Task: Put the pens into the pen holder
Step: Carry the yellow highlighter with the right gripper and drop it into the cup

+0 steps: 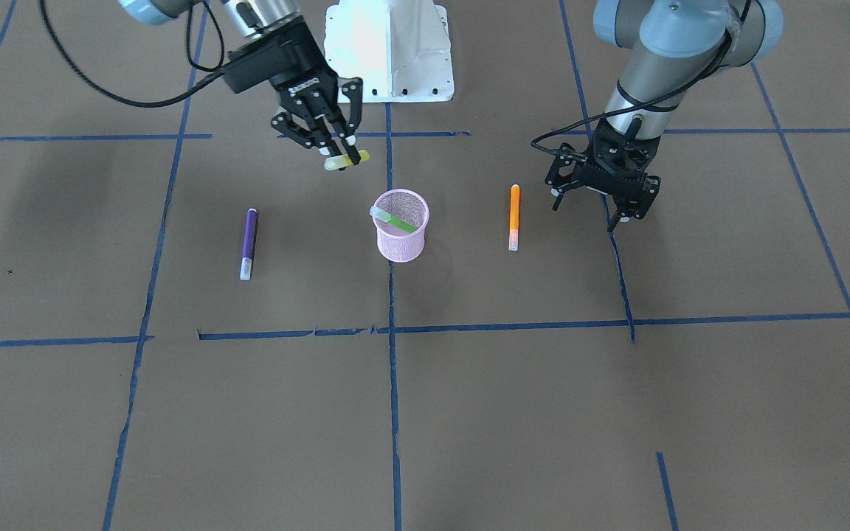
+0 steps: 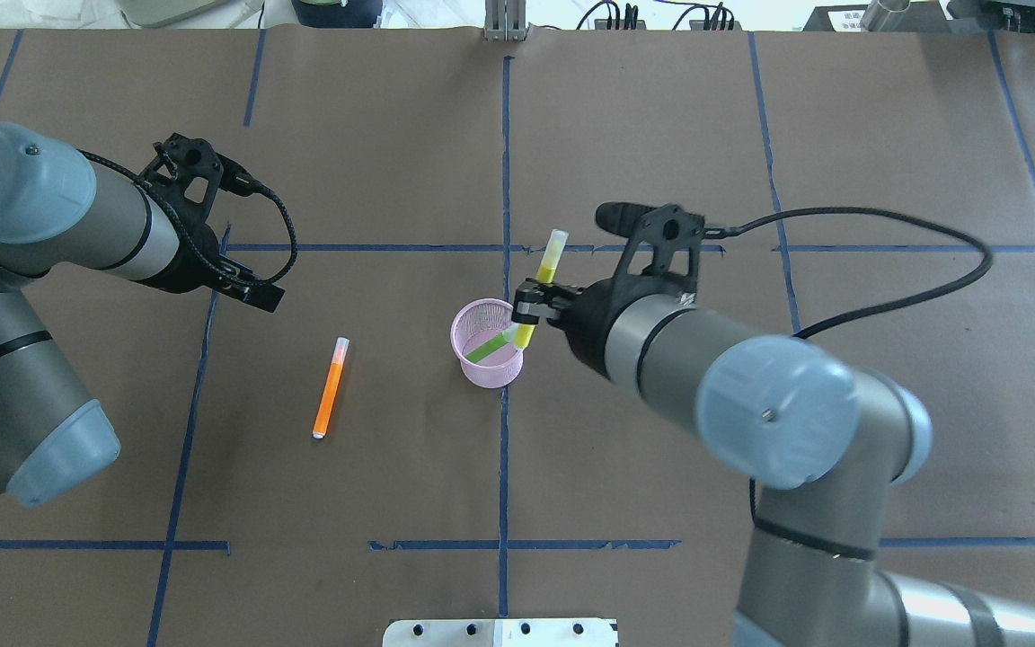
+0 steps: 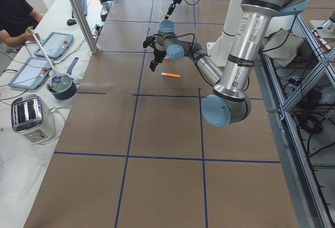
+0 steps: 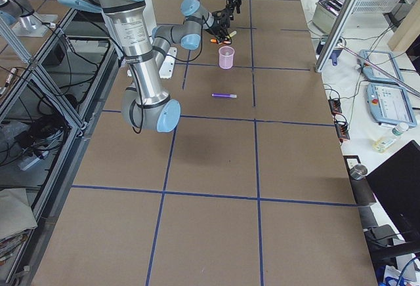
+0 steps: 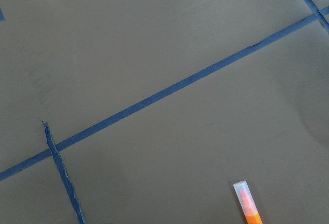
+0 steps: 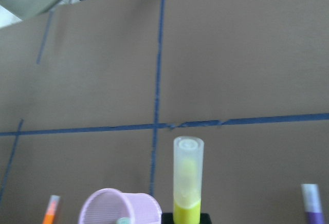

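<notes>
- Well, the left gripper [image 1: 619, 220] hangs near the orange pen [image 1: 514, 216]; its fingers are apart.
- The right gripper [image 1: 342, 153] pinches a yellow pen [image 1: 336, 164] near the pink wire cup [image 1: 401, 240].
- A green pen [image 1: 398, 222] leans inside the cup.
- The purple pen [image 1: 249, 242] lies on brown paper [image 1: 513, 420] with blue tape lines [image 1: 469, 325].

Brown table [image 3: 162, 186] gridded with blue tape [image 3: 125, 157]; well out from the left gripper [image 3: 152, 67], on a white side bench [image 3: 15, 170]: toaster [image 3: 31, 117], lidded blue pot [image 3: 62, 86], two tablets [image 3: 52, 44], person in black [image 3: 15, 13].
</notes>
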You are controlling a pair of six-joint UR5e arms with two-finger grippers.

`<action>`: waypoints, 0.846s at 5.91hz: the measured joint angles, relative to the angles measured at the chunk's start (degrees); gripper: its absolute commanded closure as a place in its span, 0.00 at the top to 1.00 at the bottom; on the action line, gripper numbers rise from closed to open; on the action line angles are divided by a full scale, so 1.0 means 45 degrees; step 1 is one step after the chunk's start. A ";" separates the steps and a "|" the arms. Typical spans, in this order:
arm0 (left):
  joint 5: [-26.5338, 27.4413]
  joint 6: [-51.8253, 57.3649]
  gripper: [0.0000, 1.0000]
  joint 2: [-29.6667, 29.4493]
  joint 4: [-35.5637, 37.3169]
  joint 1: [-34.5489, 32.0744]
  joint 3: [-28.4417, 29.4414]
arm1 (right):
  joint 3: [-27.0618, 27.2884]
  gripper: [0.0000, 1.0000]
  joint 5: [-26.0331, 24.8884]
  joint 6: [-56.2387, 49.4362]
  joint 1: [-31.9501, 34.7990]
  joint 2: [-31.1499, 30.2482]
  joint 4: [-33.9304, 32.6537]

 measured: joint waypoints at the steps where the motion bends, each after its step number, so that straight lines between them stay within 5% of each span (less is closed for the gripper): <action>1: -0.0091 0.0016 0.91 0.0019 0.0006 -0.0045 -0.0029 | -0.1081 0.00 -0.2483 0.0051 -0.0832 0.0485 0.0376; 2: -0.0116 0.0015 0.91 0.0025 0.0009 -0.0054 -0.0036 | -0.2022 0.05 -0.4055 0.0059 -0.1245 0.0724 0.0761; 3: -0.0117 0.0007 0.92 0.0027 0.0017 -0.0055 -0.0059 | -0.2676 0.99 -0.4963 0.0066 -0.1496 0.0888 0.1052; 5: -0.0100 -0.0050 0.91 0.0009 0.0029 0.0000 -0.0017 | -0.3070 1.00 -0.5541 0.0072 -0.1768 0.1064 0.1313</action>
